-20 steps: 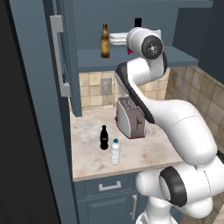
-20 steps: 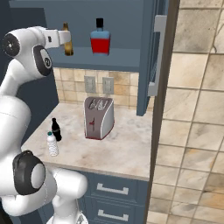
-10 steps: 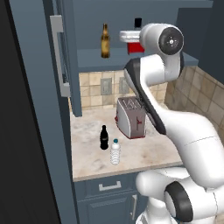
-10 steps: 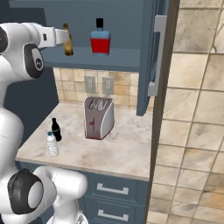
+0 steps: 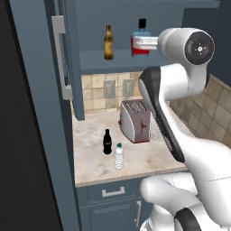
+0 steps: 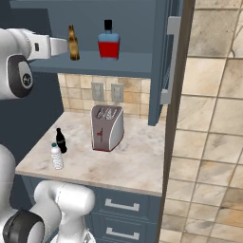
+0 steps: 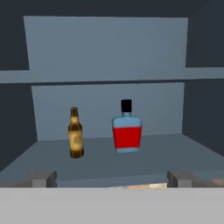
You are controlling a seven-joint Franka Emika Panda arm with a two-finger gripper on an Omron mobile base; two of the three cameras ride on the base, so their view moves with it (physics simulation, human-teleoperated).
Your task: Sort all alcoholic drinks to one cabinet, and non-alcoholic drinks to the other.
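Open blue cabinet shelf: slim amber-brown beer bottle upright beside squat square red-liquid bottle. Gripper in front, fingers spread wide, holding nothing.

beer bottle left of square bottle on cabinet shelf ahead of me, toaster on table below, cola bottle just behind water bottle, both left of toaster

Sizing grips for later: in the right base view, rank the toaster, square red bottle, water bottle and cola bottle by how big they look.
1. toaster
2. square red bottle
3. water bottle and cola bottle: they look about alike, so no ranking. The shelf bottle sits at another depth, which leaves its place unsure.
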